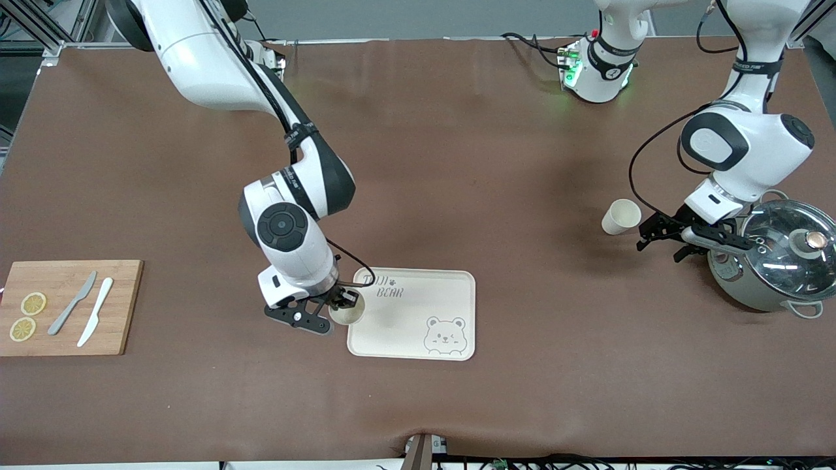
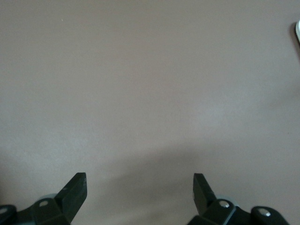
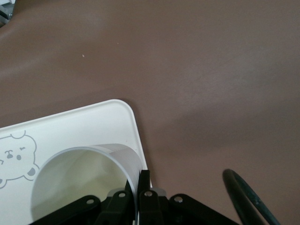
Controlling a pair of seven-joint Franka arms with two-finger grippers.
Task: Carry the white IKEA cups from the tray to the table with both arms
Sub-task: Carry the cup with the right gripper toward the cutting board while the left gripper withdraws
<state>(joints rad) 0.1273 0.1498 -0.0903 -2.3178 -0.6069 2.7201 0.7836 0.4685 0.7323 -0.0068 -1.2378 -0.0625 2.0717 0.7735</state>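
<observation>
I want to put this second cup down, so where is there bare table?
Bare table lies between the tray and the arm bases, and between tray and cutting board. It is crowded by the pot, where the placed cup and open left tool sit.

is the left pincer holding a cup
No, the left pincer is open over bare table, with nothing between its fingers.

one cream-white cup [image 1: 347, 313] upright at the bear tray's [image 1: 418, 326] rim; another cup [image 1: 620, 217] upright on the brown worktop [image 1: 457, 163].
</observation>
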